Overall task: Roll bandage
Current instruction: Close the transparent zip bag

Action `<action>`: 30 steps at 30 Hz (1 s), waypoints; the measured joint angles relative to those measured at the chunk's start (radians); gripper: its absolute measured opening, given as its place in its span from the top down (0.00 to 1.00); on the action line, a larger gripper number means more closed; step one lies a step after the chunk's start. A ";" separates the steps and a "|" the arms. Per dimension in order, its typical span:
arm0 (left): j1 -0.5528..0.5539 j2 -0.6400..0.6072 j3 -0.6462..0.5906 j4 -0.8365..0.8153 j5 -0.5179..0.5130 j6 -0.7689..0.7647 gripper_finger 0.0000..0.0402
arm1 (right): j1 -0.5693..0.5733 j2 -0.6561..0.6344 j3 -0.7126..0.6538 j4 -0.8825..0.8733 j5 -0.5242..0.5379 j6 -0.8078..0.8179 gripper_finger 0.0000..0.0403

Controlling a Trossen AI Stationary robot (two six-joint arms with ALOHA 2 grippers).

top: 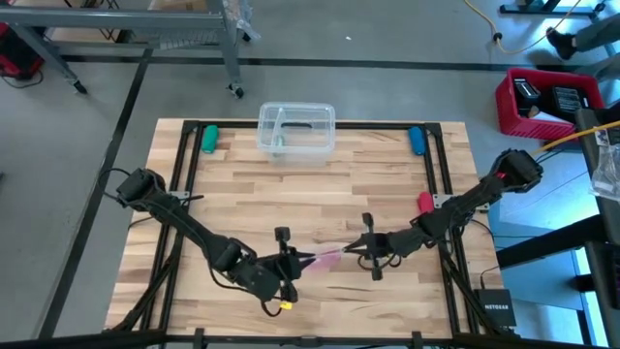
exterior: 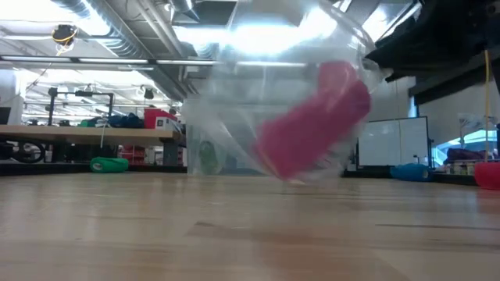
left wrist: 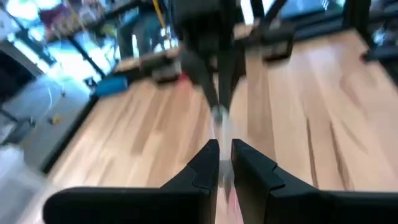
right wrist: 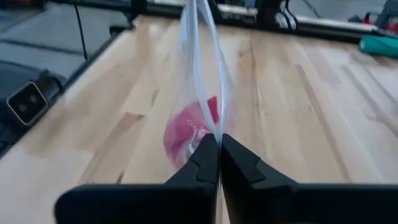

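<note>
The bandage (exterior: 312,129) is a pink roll inside a crumpled clear plastic wrapper (exterior: 234,117), hanging clear of the table near its front middle. In the high view it shows as a pink streak (top: 327,258) between my two grippers. My left gripper (top: 296,260) is shut on the wrapper's left end. My right gripper (top: 353,248) is shut on its right end. In the right wrist view the roll (right wrist: 186,130) sits just beyond the fingers, inside the plastic. My left gripper pinches a thin edge of the clear wrapper (left wrist: 222,132) between its two fingers, coming nearly level from the table's left. The plastic runs on to the other gripper, clear of the table. My right gripper pinches the wrapper's plastic (right wrist: 211,127) between its two fingers, right beside the pink roll, coming nearly level from the table's right. The wrapper stretches away from the fingers toward the left gripper, lifted clear of the wood.
A clear plastic box (top: 295,128) stands at the far middle. A green roll (top: 208,138) lies at the far left, a blue one (top: 417,141) at the far right. A small red object (top: 424,202) lies beside the right arm. A red crate (top: 542,102) stands off the table.
</note>
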 joint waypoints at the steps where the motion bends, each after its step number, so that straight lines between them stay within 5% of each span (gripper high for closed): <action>1: -0.004 0.000 0.000 -0.040 0.000 -0.034 0.92 | 0.000 -0.012 0.026 -0.067 0.002 0.009 0.97; 10: -0.009 0.000 -0.001 -0.257 0.006 -0.323 0.87 | 0.000 -0.026 0.271 -0.583 0.008 0.014 0.98; 18: -0.023 -0.078 0.010 -0.343 0.074 -0.372 0.65 | 0.000 -0.026 0.304 -0.625 0.001 0.015 0.98; 23: -0.053 -0.112 0.007 -0.504 0.069 -0.459 0.61 | 0.000 -0.026 0.304 -0.624 0.000 0.023 0.99; 30: -0.043 -0.095 -0.142 -0.219 0.076 -0.406 0.60 | 0.000 -0.026 0.304 -0.623 0.003 0.045 0.98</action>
